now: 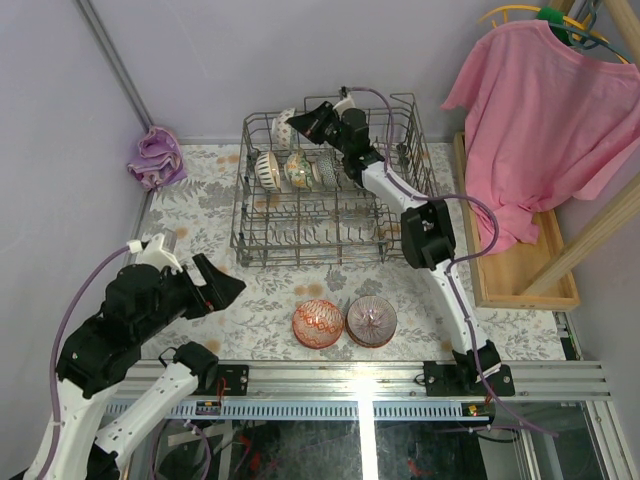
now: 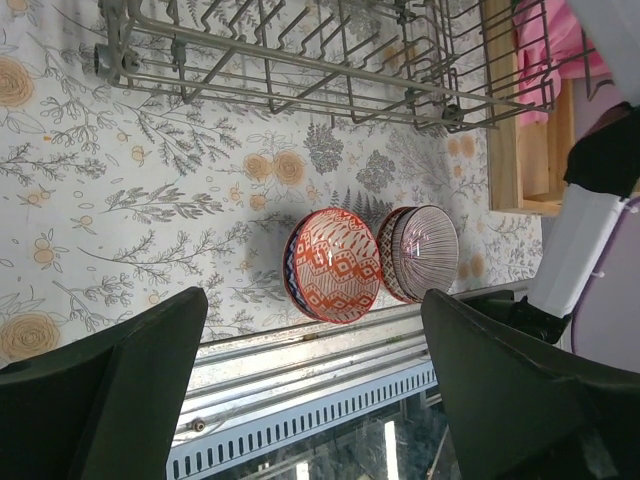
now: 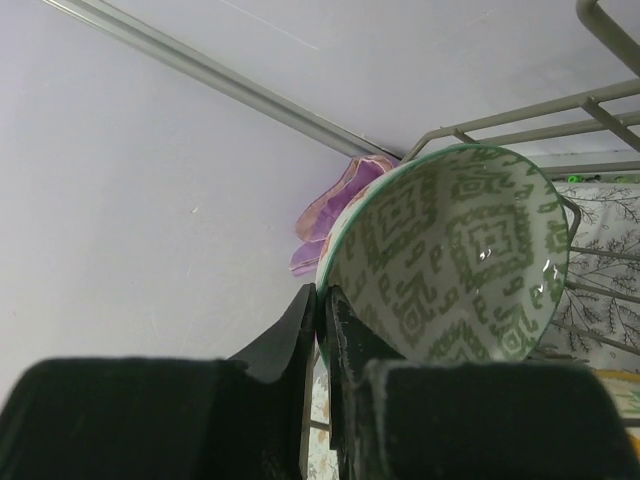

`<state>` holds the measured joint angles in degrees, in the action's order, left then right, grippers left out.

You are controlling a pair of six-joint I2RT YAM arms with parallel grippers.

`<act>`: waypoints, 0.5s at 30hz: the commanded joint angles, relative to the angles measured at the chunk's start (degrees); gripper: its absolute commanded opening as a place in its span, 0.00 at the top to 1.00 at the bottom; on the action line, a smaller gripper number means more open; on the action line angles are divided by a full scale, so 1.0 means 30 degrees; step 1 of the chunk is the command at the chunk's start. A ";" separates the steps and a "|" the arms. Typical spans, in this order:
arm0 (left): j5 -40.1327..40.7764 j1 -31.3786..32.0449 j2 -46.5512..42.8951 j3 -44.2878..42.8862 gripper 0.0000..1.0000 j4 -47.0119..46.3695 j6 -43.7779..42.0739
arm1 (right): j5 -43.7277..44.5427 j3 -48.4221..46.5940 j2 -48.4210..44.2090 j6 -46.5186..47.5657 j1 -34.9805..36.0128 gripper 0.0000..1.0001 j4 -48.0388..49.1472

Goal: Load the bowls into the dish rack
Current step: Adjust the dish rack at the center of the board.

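A: The right fingers (image 3: pixel 296 335) are being pinched narrowly onto the rim of a green-patterned bowl (image 3: pixel 450 260), which is being held over the far left part of the dish rack (image 1: pixel 310 250).

B: What is being risked?

A: With only the rim gripped, the bowl is probably being allowed to swivel or slip. If lowered carelessly, it could be knocked against the rack's wire wall or the three bowls (image 1: pixel 298 168) being stood on edge in the far row.

B: And elsewhere?

A: A red-patterned bowl (image 2: pixel 333 265) and a striped bowl (image 2: pixel 425 250), touching and with nothing in them, are being carried by the tabletop (image 2: pixel 150 200). The left fingers (image 2: pixel 130 380) are being held wide apart near them, gripping nothing.
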<state>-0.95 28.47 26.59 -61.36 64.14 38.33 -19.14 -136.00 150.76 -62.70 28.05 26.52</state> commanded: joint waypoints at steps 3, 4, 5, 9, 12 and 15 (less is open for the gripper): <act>-0.0086 0.0042 0.1546 0.0502 0.12 -0.1337 0.0589 | -0.0632 0.1758 -0.5855 0.1440 -0.0147 1.00 0.1688; -0.0155 0.0059 0.1857 0.0674 0.12 -0.1593 0.0698 | -0.0840 0.2274 -0.6555 0.1767 -0.0192 1.00 0.1341; -0.0255 0.0046 0.2215 0.0843 0.12 -0.1863 0.0811 | -0.1042 0.2742 -0.7367 0.2057 -0.0230 1.00 0.0950; -0.0673 0.0061 0.3415 0.1273 0.12 -0.3576 0.1526 | -0.2263 0.4334 -1.0110 0.2800 -0.0423 1.00 -0.0745; -0.0202 0.0050 0.4514 0.1065 0.12 -0.4353 0.2149 | -0.2637 0.6532 -1.2792 0.3360 -0.0610 1.00 -0.2756; 0.0050 0.0053 0.5951 0.0542 0.11 -0.5000 0.3001 | -0.3648 0.7873 -1.5024 0.4144 -0.0825 1.00 -0.5469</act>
<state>-1.63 28.47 40.66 -57.82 56.49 43.46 -25.04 -115.77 115.96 -54.30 26.72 15.97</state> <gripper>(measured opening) 0.883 0.098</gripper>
